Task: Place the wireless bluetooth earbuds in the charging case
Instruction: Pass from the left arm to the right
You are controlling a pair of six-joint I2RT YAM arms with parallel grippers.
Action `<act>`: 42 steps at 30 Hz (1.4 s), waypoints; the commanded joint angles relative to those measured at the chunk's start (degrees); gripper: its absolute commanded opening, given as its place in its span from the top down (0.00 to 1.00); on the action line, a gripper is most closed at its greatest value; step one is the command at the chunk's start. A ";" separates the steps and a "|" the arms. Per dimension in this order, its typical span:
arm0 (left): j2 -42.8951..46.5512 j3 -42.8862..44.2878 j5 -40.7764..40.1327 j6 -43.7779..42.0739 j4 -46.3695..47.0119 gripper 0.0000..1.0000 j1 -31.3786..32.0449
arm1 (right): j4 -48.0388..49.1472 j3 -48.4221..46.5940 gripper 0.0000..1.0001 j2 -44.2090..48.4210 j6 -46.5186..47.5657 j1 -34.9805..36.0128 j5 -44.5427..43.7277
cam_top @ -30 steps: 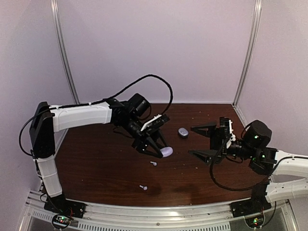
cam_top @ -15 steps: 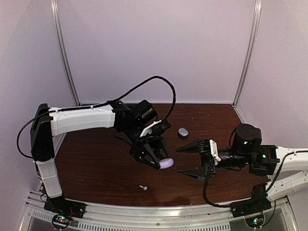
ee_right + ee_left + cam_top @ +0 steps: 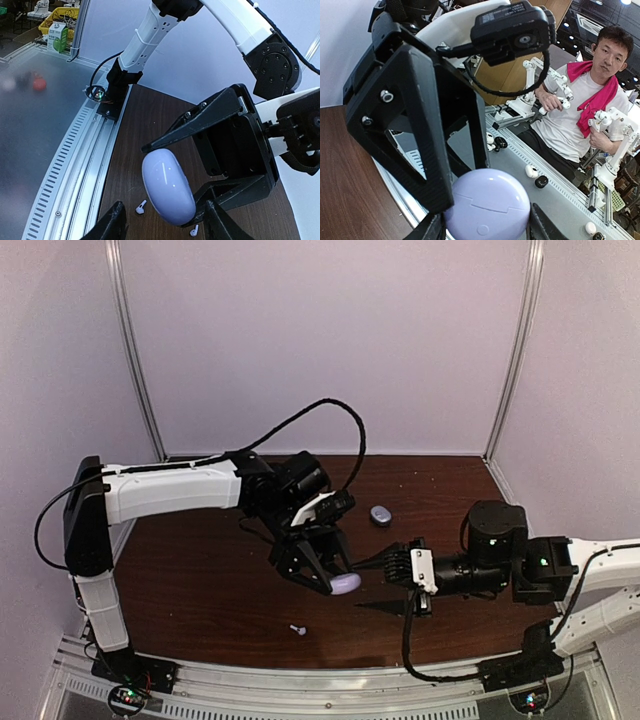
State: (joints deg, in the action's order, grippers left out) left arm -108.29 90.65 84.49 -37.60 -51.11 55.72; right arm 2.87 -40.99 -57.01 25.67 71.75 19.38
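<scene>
My left gripper (image 3: 336, 580) is shut on a closed lilac round charging case (image 3: 348, 582) and holds it above the table. In the left wrist view the case (image 3: 487, 205) fills the space between the two fingers. My right gripper (image 3: 362, 587) is open, its tips level with the case and just to its right, not touching. In the right wrist view the case (image 3: 167, 186) hangs ahead of my open right gripper (image 3: 165, 227). Two tiny white earbuds lie on the table below it, one to the left (image 3: 141, 207) and one to the right (image 3: 194, 230). One earbud (image 3: 297, 629) lies near the front edge.
A second, grey round case (image 3: 380, 515) lies closed on the dark wood table (image 3: 200, 570) behind the grippers. A metal rail (image 3: 300, 680) runs along the front edge. White walls and corner posts close in the back and sides.
My right gripper has swung left and forward, from the right side up to the lilac case. My left gripper has carried the case a little forward, covering the nearer earbud in the top view.
</scene>
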 commanded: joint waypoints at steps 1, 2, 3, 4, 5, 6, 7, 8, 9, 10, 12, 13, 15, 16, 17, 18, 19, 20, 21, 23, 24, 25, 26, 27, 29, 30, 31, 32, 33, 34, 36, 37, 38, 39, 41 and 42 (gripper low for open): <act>-0.06 2.01 1.90 -0.40 -0.57 0.61 0.44 | -2.00 -2.77 0.47 -1.06 2.23 0.91 -1.54; -0.24 2.11 1.95 -0.21 -0.57 0.61 0.59 | -2.34 -3.10 0.49 -1.34 2.56 1.01 -1.64; -0.40 2.22 2.03 -0.07 -0.57 0.61 0.61 | -2.42 -3.47 0.50 -1.61 2.87 1.15 -1.75; -0.61 2.31 2.18 -0.03 -0.57 0.61 0.74 | -2.47 -3.86 0.51 -1.80 3.09 1.26 -1.91; -0.86 2.41 2.36 0.13 -0.59 0.61 0.77 | -3.36 -4.30 0.52 -1.94 3.29 1.41 -2.03; -1.13 2.54 2.48 0.31 -0.57 0.61 0.79 | -3.90 -4.60 0.53 -2.04 3.51 1.57 -2.06; -1.39 2.67 2.73 0.42 -0.58 0.61 0.79 | -4.16 -4.81 0.54 -2.10 3.73 1.68 -2.14; -1.54 2.83 2.90 0.51 -0.57 0.61 0.79 | -4.44 -5.06 0.56 -2.25 3.95 1.77 -2.17; -1.65 2.93 2.96 0.56 -0.64 0.61 0.82 | -4.67 -5.25 0.58 -2.41 4.17 1.86 -2.21; -1.74 3.07 3.01 0.59 -0.65 0.61 0.91 | -4.98 -5.44 0.59 -2.59 4.39 1.91 -2.32; -1.85 3.21 2.80 0.78 -0.66 0.61 0.96 | -5.76 -5.95 0.62 -2.95 4.69 2.06 -2.45; -1.96 3.28 2.83 0.86 -0.66 0.61 0.96 | -5.93 -6.09 0.63 -3.05 4.73 2.16 -2.62; -2.04 3.38 2.80 0.87 -0.67 0.61 0.95 | -5.95 -6.12 0.66 -3.10 4.75 2.26 -2.68; -2.06 3.39 2.79 0.88 -0.68 0.60 0.94 | -6.02 -6.05 0.68 -3.09 4.82 2.26 -2.86; -2.10 3.46 2.68 0.92 -0.68 0.60 0.92 | -6.04 -6.10 0.70 -3.18 4.83 2.36 -3.00; -2.02 3.48 2.63 0.84 -0.66 0.58 0.96 | -6.10 -6.16 0.73 -3.19 4.76 2.35 -3.09; -2.01 3.56 2.67 0.62 -0.82 0.57 0.96 | -6.12 -6.19 0.75 -3.19 4.60 2.40 -3.12; -2.03 3.69 2.57 0.24 -1.06 0.56 0.97 | -6.17 -6.20 0.77 -3.17 4.45 2.35 -3.14; -2.06 3.88 2.46 -0.50 -1.58 0.53 0.97 | -6.18 -6.20 0.79 -3.14 4.21 2.35 -3.26; -1.97 4.21 2.24 -3.11 -3.44 0.45 0.73 | -6.28 -6.20 0.81 -3.10 3.74 2.35 -3.62; -2.00 4.30 2.25 -4.33 -4.39 0.37 0.52 | -6.57 -6.20 0.83 -3.13 3.34 2.37 -3.83; -1.88 4.35 2.34 -5.72 -5.22 0.28 0.16 | -6.82 -6.20 0.84 -3.11 2.84 2.35 -4.17; -1.74 4.28 2.19 -6.77 -6.32 0.19 -0.35 | -7.04 -6.13 0.85 -3.03 2.08 2.41 -4.64; -1.54 4.19 1.96 -8.02 -7.38 0.11 -0.99 | -7.22 -6.07 0.86 -2.85 1.50 2.41 -5.14; -0.44 3.29 1.00 -8.65 -8.05 0.02 -2.91 | -7.23 -5.51 0.87 -2.33 -0.69 2.35 -6.96; 0.35 2.39 0.89 -8.80 -7.89 0.02 -4.20 | -7.24 -5.26 0.87 -1.96 -2.04 2.28 -8.05; 1.58 1.19 0.58 -8.48 -7.03 0.02 -5.49 | -7.12 -4.91 0.88 -1.62 -3.20 2.18 -8.61; 2.95 -0.23 -0.38 -6.61 -3.85 0.02 -6.75 | -6.80 -4.42 0.88 -1.22 -4.28 1.91 -8.88; 5.00 -2.37 -2.41 -1.98 1.04 0.02 -7.70 | -6.25 -3.77 0.89 -0.79 -5.51 1.58 -8.99; 7.64 -5.23 -6.66 4.86 9.31 0.02 -8.29 | -5.77 -3.07 0.89 -0.34 -6.70 1.07 -8.95; 14.03 -13.30 -19.83 16.86 24.41 0.02 -8.48 | -5.18 -2.18 0.90 0.72 -9.01 -0.46 -7.96; 16.58 -14.76 -25.78 19.52 28.34 0.02 -8.65 | -4.85 -1.71 0.90 1.15 -10.04 -1.29 -7.54; 18.81 -16.11 -29.07 20.02 30.12 0.02 -9.19 | -4.46 -1.27 0.90 1.71 -11.15 -2.23 -7.01; 20.52 -17.39 -32.17 21.17 32.32 0.02 -10.29 | -3.98 -0.80 0.90 2.44 -12.30 -3.51 -6.07; 23.23 -18.86 -40.00 22.86 35.33 0.02 -11.09 | -3.11 -0.14 0.90 3.01 -14.87 -6.81 -1.78; 24.40 -19.57 -43.65 22.38 36.15 0.02 -11.08 | -2.99 0.23 0.90 3.07 -16.84 -8.72 0.98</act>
State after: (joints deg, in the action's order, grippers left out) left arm -88.73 73.23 60.45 -22.85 -30.28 45.63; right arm -3.01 -42.26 -55.70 16.32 67.96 14.13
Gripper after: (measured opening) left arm 0.977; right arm 0.223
